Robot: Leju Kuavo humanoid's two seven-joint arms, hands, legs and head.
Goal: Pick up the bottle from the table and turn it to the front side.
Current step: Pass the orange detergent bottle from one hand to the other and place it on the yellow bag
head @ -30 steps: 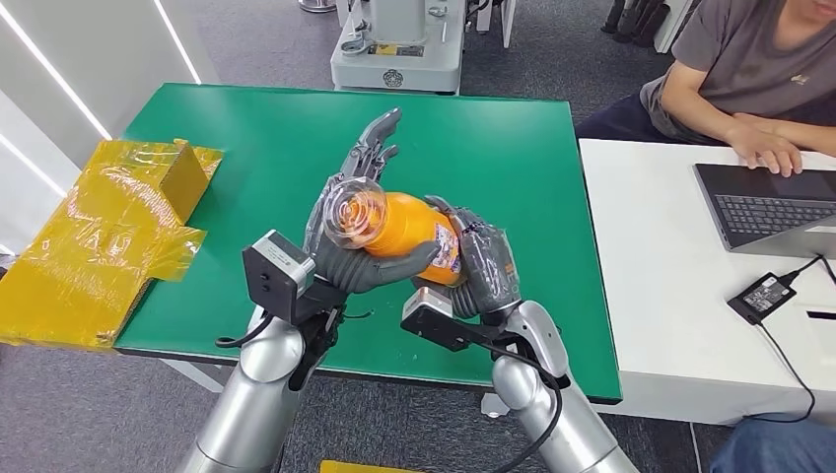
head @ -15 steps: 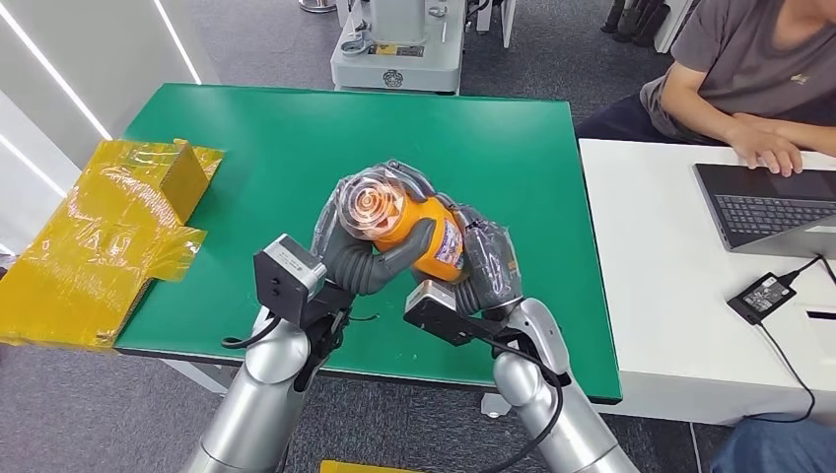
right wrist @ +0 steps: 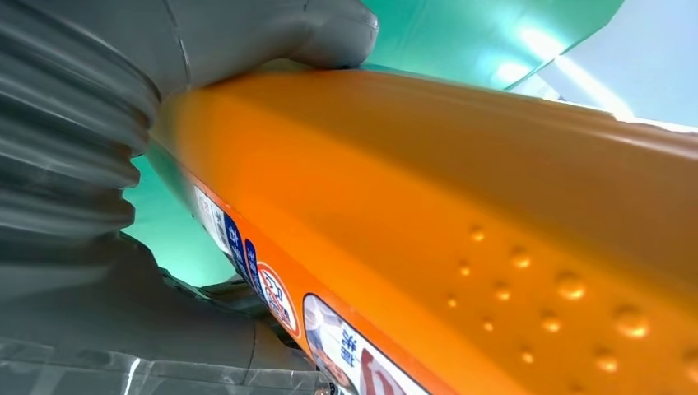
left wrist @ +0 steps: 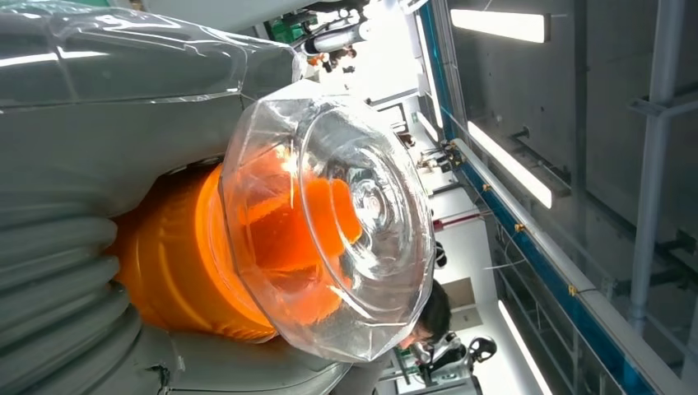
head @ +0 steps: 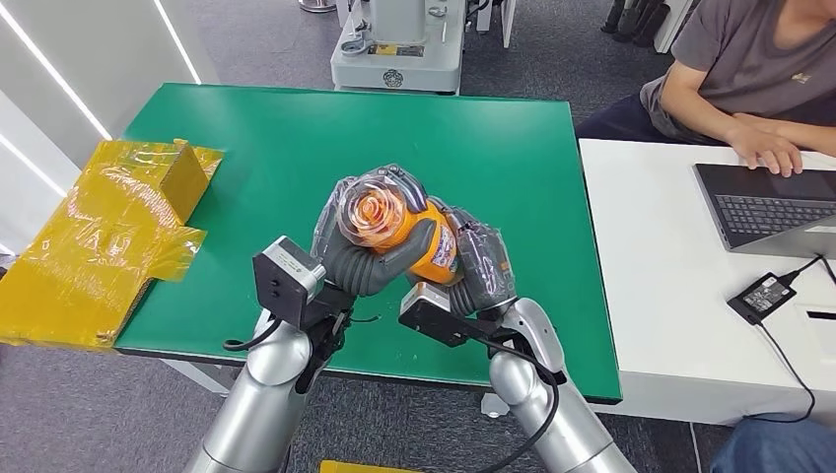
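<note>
Orange bottle (head: 419,236) gripped between left robot hand (head: 360,251) and right robot hand (head: 481,266).

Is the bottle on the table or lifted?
Lifted. The bottle is tipped, clear cap end toward the camera, gripped by the left hand and right hand above the table.

Plenty of bare green table (head: 246,148) around my hands on every side. Only clutter is the yellow taped box (head: 118,227) hanging off the left edge, plus a person (head: 749,89) at the white desk (head: 670,296) on the right.
</note>
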